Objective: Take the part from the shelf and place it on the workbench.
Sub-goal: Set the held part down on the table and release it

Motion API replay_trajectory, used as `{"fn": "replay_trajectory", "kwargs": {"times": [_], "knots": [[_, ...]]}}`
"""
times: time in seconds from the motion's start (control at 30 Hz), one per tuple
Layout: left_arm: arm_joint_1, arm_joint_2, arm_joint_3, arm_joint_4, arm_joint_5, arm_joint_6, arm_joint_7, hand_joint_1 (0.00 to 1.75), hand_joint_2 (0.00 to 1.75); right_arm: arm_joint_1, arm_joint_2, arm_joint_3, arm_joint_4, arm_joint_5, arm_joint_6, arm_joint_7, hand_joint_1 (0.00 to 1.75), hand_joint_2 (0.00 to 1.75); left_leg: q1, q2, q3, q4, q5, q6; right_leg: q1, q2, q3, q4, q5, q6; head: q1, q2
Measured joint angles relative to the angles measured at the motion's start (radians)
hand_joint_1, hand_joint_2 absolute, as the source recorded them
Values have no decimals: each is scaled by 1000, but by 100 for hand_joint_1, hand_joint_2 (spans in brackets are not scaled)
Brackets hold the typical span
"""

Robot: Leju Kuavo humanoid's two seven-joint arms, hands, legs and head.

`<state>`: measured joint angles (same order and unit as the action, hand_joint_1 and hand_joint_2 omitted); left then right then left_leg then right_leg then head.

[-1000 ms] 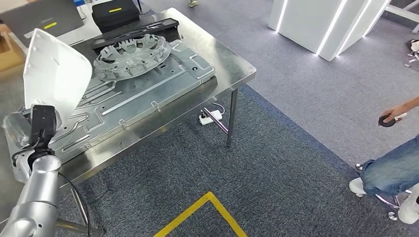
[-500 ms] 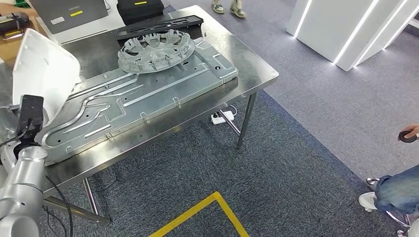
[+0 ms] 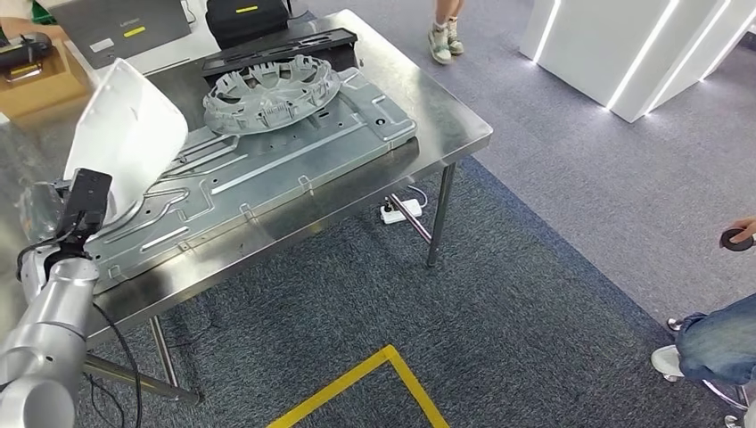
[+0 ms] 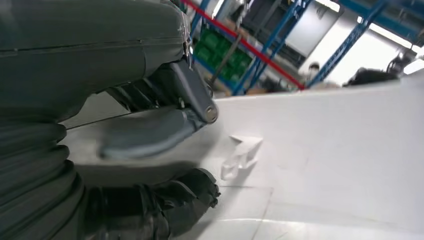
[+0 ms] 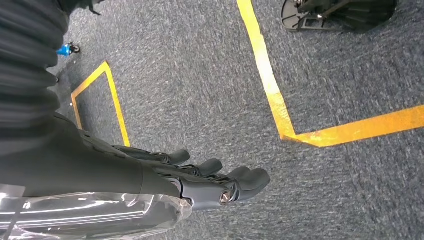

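The part is a white plastic panel (image 3: 125, 134), held upright and tilted over the left end of the steel workbench (image 3: 446, 116). My left hand (image 3: 49, 209) grips its lower edge, partly hidden behind the black wrist camera. In the left wrist view the grey thumb (image 4: 145, 136) lies on the white panel (image 4: 330, 150) and dark fingers (image 4: 175, 200) curl under it. My right hand (image 5: 220, 182) hangs over the grey carpet with its fingers loosely extended and holds nothing.
On the bench lie a large stamped metal plate (image 3: 276, 165), a grey wheel cover (image 3: 267, 89) and a black tray (image 3: 276, 49); behind them are a black bag (image 3: 245, 16), a laptop (image 3: 125, 27) and a cardboard box (image 3: 40, 80). A person sits at right (image 3: 718, 334); another stands beyond (image 3: 443, 40). Yellow floor tape (image 3: 379, 366).
The whole view has shifted as the camera moved. My left hand has carried the white panel to the right, over the left end of the metal plate.
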<state>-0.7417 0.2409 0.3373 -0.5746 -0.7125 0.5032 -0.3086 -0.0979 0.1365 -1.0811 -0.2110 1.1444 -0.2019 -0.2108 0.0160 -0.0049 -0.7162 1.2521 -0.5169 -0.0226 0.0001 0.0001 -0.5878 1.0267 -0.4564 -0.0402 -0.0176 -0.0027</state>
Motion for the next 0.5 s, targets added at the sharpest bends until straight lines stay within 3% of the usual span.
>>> {"fn": "replay_trajectory", "kwargs": {"times": [0.07, 0.13, 0.27, 0.33, 0.4, 0.43, 0.47, 0.5], "knots": [[-5, -11, -12, 0, -11, -14, -12, 0, 0, 0, 1, 0, 0, -2, 3, -3, 0, 0, -2, 4, 68, -134, 61, 4, 2, -2, 0, 5, -4, 5, 0, 0], [-11, -28, -31, -3, -36, -10, -4, 0, 0, -1, 2, 0, 0, -4, 5, -5, 0, 0, -6, 5, 110, -218, 82, 13, 5, -4, -2, 9, -8, 14, 0, 0], [-13, -50, -60, -4, -48, -6, 47, 0, 0, -2, 4, 0, 0, -6, 5, -5, 0, 0, -6, 5, 115, -239, 84, 34, 4, -5, -9, 21, -18, 32, 1, 0], [-16, -51, -62, -4, -34, -3, 51, 0, 0, 0, 4, -1, 0, -7, 5, -5, 0, 0, -3, 6, 117, -244, 87, 44, 2, -2, -44, 97, -65, 40, 1, 0], [-13, -51, -62, -4, -22, 1, 51, 0, 0, 3, 4, -1, 0, -9, 5, -6, 0, 0, -4, 6, 117, -245, 87, 50, -2, -1, -105, 225, -123, 45, 1, 0], [-9, -51, -62, -4, -18, 3, 51, 0, 0, 4, 4, -1, 1, -9, 6, -7, 0, 0, -4, 6, 117, -244, 87, 50, -4, -1, -128, 271, -134, 47, 2, 0], [-5, -50, -62, -4, -14, 4, 52, 0, 0, 5, 5, -1, 1, -10, 6, -7, 0, 0, -4, 4, 117, -244, 86, 50, -7, -2, -136, 282, -126, 48, 2, 0], [-1, -48, -62, -3, -10, 5, 52, 0, 0, 5, 5, -2, 1, -9, 7, -8, 0, 0, -4, 3, 117, -242, 86, 49, -10, -2, -126, 257, -101, 49, 2, 0]]}}
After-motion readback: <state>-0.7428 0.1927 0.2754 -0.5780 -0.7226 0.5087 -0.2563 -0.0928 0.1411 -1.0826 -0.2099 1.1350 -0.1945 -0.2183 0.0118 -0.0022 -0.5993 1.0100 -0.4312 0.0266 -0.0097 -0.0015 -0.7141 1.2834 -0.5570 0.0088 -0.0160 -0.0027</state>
